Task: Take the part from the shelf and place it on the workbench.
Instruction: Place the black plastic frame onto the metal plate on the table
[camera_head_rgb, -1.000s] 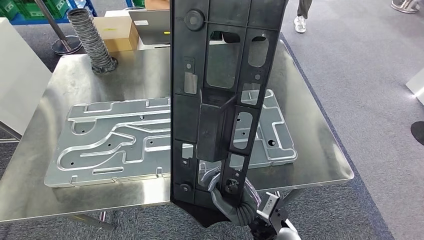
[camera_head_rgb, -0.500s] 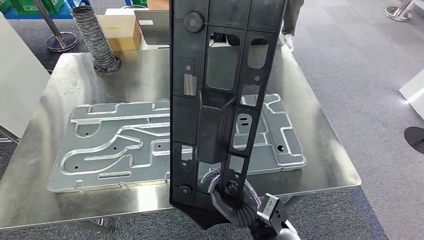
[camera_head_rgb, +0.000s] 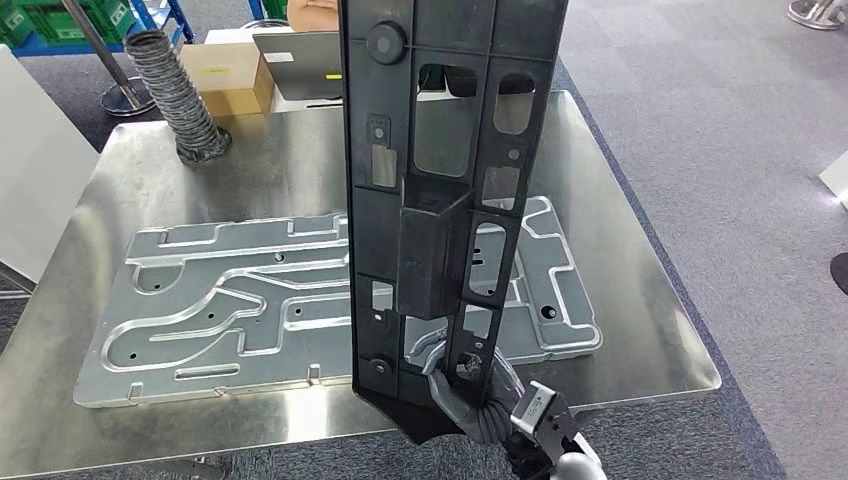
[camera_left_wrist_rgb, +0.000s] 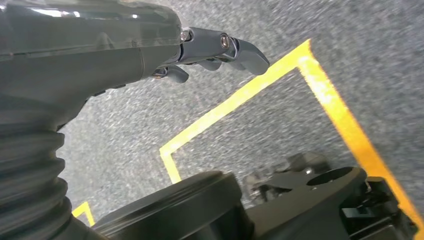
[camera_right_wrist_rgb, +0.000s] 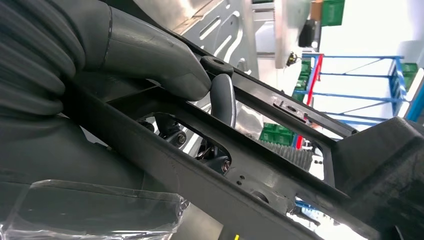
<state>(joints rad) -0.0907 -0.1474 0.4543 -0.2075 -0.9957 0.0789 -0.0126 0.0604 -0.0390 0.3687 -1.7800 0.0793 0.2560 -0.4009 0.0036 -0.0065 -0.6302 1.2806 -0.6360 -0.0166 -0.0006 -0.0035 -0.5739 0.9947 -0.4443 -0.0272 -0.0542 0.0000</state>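
right hand (camera_head_rgb: 462, 385) grips black part (camera_head_rgb: 440, 180) upright above workbench (camera_head_rgb: 640, 290).

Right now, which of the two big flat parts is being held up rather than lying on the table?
The long black plastic frame: the right hand grips its lower end, holding it upright. The silver stamped metal plate lies flat on the steel workbench.

The right hand (camera_right_wrist_rgb: 150, 65) grips the black part (camera_right_wrist_rgb: 280, 180).

Matt black plastic part (camera_head_rgb: 450, 190), shiny steel workbench (camera_head_rgb: 620, 250)
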